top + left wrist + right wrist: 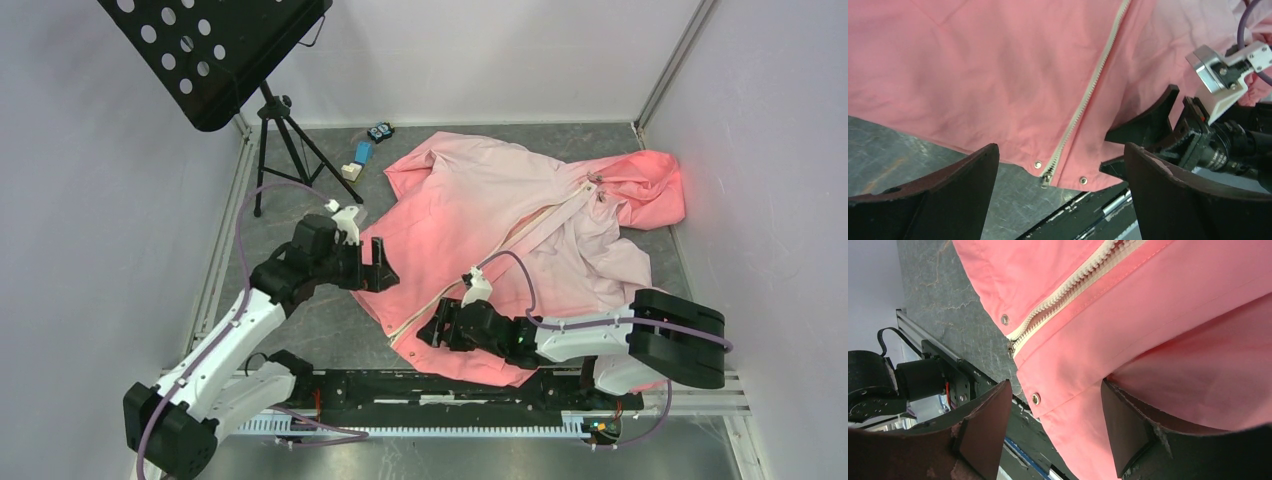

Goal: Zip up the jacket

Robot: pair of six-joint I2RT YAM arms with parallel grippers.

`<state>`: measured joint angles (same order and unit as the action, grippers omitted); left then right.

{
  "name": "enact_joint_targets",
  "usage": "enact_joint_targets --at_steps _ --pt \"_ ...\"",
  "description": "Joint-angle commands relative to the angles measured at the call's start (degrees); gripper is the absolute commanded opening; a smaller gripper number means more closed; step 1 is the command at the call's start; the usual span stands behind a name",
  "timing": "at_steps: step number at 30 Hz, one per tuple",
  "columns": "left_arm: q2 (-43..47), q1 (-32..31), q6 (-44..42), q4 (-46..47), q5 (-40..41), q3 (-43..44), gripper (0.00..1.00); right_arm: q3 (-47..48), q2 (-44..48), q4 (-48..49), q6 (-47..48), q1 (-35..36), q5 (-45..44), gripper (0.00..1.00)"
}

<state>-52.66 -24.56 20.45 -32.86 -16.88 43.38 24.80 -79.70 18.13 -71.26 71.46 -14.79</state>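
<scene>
Starting at our right tool (1054,390), we see its jaws apart, straddling the bottom hem of the jacket (470,200) just beside the zipper (1083,105), with no pinch that we can see. Our left tool (383,265) hangs wide open near the same hem. The slider (1047,178) sits at the very bottom. The jacket lies spread on the table (330,335). We judge nearly everything remains: hold the hem, catch the slider, draw it to the collar.

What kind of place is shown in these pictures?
Probably a robot lab test cell: white walls enclose a grey table, and a left arm and a right arm are bolted at its near edge.
</scene>
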Motion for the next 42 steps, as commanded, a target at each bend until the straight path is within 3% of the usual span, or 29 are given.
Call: enact_joint_targets --at_steps 1,9,13,24,30,36,42 --pt "0.47 -3.58 7.45 3.48 -1.63 -2.09 1.00 -1.35 -1.29 0.52 0.43 -0.27 -5.50 0.71" --pt "4.27 -5.24 7.00 -0.43 1.50 -0.73 1.00 -1.76 -4.20 6.39 2.18 -1.40 -4.55 0.56" --pt "1.73 -5.24 3.87 -2.29 1.89 1.49 1.00 -3.46 -5.15 11.16 2.08 -2.95 -1.46 0.36" --pt "-2.52 -5.33 11.29 10.96 -9.76 -6.92 0.97 -8.68 -4.06 20.08 6.31 -4.84 2.09 0.01" --pt "-5.46 -6.23 14.15 14.63 -8.37 -10.17 0.87 -12.39 -1.23 25.32 11.26 -5.03 2.80 0.00" --pt "-7.63 -8.76 17.22 19.98 -8.18 -11.40 0.75 -17.58 0.95 36.67 15.86 -5.06 4.83 0.00" --pt "-11.50 -9.54 17.46 22.66 -9.55 -11.10 0.72 -19.76 0.20 43.03 16.37 -5.10 6.79 0.00"
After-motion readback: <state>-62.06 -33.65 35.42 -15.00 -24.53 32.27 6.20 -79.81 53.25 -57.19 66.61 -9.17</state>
